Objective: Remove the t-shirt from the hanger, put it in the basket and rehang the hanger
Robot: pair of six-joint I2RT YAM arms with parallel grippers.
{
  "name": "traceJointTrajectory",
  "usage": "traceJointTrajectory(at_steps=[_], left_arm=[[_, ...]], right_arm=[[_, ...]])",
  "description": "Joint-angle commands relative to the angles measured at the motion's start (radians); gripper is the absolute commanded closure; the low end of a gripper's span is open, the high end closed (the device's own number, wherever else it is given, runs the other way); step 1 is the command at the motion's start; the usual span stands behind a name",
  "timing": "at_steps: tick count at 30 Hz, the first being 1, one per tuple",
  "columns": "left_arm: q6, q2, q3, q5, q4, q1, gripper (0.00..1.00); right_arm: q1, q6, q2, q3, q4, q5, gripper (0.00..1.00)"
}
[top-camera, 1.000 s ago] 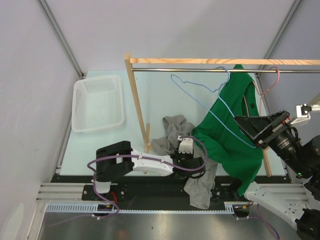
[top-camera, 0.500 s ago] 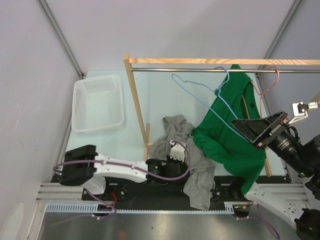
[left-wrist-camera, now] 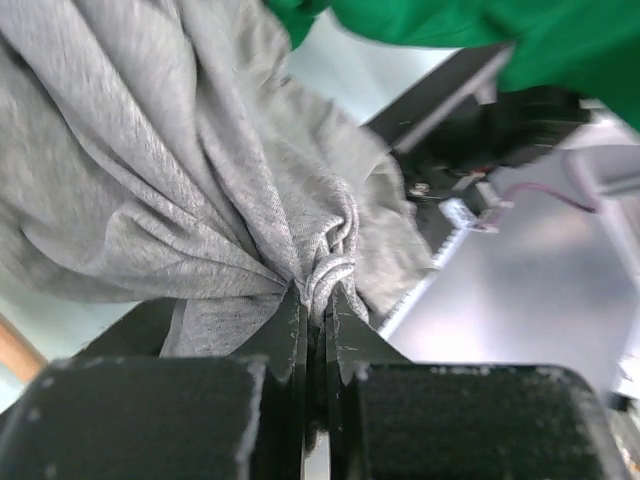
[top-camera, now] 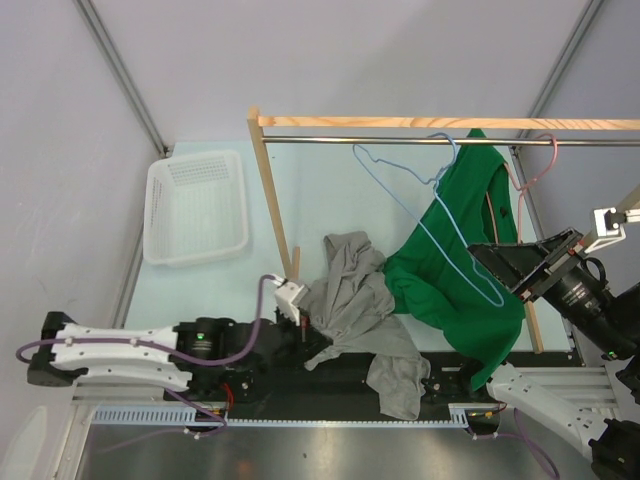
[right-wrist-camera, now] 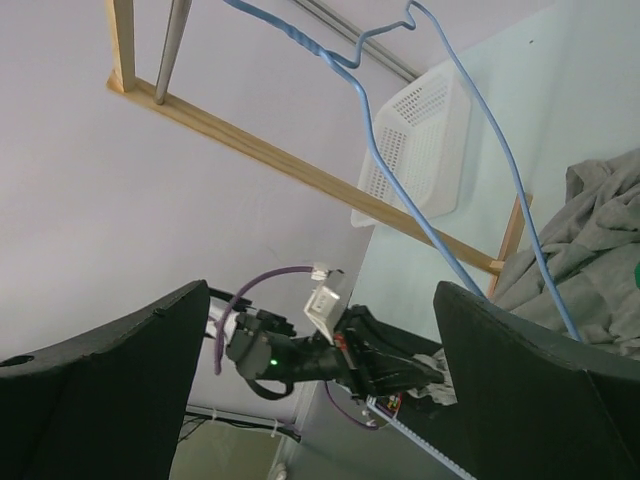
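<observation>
My left gripper (top-camera: 300, 322) is pinched tight on a bunched fold of the grey t-shirt (left-wrist-camera: 200, 160), which lies crumpled at lower centre of the top view; my right gripper (top-camera: 497, 262) is spread wide at right, holding nothing, near the green t-shirt (top-camera: 470, 305); the blue hanger (top-camera: 425, 215) hooks the rail (top-camera: 350, 140), overlapping the green cloth.

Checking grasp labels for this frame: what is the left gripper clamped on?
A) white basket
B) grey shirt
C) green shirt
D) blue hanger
B: in the left wrist view the left gripper is shut, with a bunched fold of the grey shirt pinched in it.
</observation>
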Motion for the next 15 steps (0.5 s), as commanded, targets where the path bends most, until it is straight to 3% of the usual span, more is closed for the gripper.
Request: traceJointTrajectory(at_steps=[1, 5, 11, 15], left_arm=[[0.048, -0.168, -0.008, 0.064, -0.117, -0.003, 1.0], [-0.05, -0.327, 0.029, -0.022, -0.379, -0.003, 1.0], [-0.267, -0.42, 0.123, -0.195, -0.74, -0.003, 1.0], [-0.283, -0.391, 0.179, -0.247, -0.762, 0.0, 1.0]], right_arm=[[-0.004, -0.047, 0.014, 0.026, 0.014, -0.018, 0.0], [-0.004, -0.064, 0.018, 0.026, 0.007, -0.027, 0.0], [-0.001, -0.081, 0.009, 0.014, -0.01, -0.018, 0.0], [0.0, -0.087, 0.001, 0.011, -0.016, -0.018, 0.0]])
